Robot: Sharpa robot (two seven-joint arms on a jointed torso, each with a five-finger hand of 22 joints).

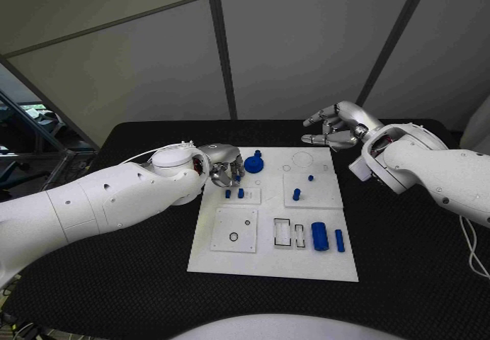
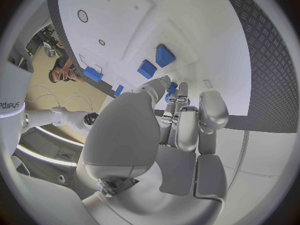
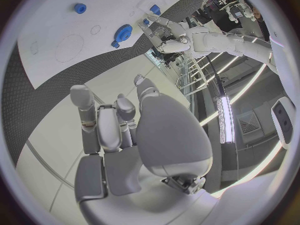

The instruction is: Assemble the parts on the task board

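Observation:
The white task board (image 1: pixel 274 263) lies in the middle of the black table. On it are a blue gear (image 1: pixel 253 165), two short pegs (image 1: pixel 234 193), two more pegs (image 1: pixel 296 194) (image 1: pixel 310 176), a thick cylinder (image 1: pixel 319 236) and a thin bar (image 1: pixel 339 240). My left hand (image 1: pixel 219 167) is over the board's far left edge, just beside the gear. In the left wrist view its thumb and fingers (image 2: pixel 181 92) close round a small blue part (image 2: pixel 171 88), mostly hidden, with the two short pegs (image 2: pixel 156 61) beyond. My right hand (image 1: pixel 337 126) hovers past the board's far right corner, fingers loosely bent, holding nothing.
Sunk outlines on the board: a square plate with small holes (image 1: pixel 235 229), two narrow slots (image 1: pixel 288 233) and a faint ring (image 1: pixel 302 159). Black table (image 1: pixel 122 283) surrounds the board on every side. The right wrist view shows the gear (image 3: pixel 124 32) and the left arm (image 3: pixel 187 37).

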